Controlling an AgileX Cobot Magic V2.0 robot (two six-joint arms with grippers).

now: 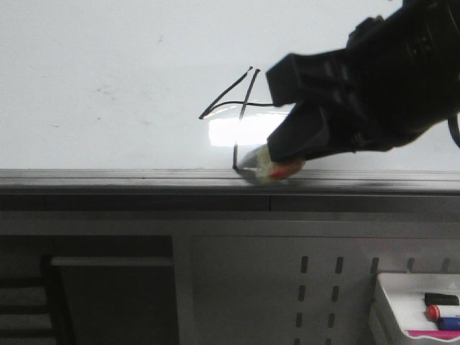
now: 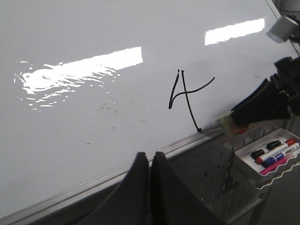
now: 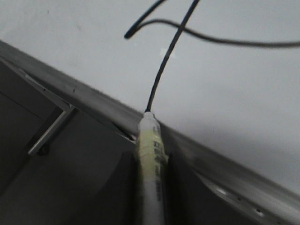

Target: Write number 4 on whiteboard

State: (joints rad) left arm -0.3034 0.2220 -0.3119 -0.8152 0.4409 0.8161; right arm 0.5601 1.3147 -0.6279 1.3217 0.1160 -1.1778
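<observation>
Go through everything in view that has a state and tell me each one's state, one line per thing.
number 4: drawn, all strokes visible.
whiteboard: marked, faint smudges.
marker: uncapped, tip at the whiteboard's near edge, end of the vertical stroke.
right hand: shut on marker.
left hand: shut, empty.
tray markers: capped, lying flat.

A glossy whiteboard (image 1: 108,72) with grey metal edge bears a black number 4 (image 1: 241,100).
</observation>
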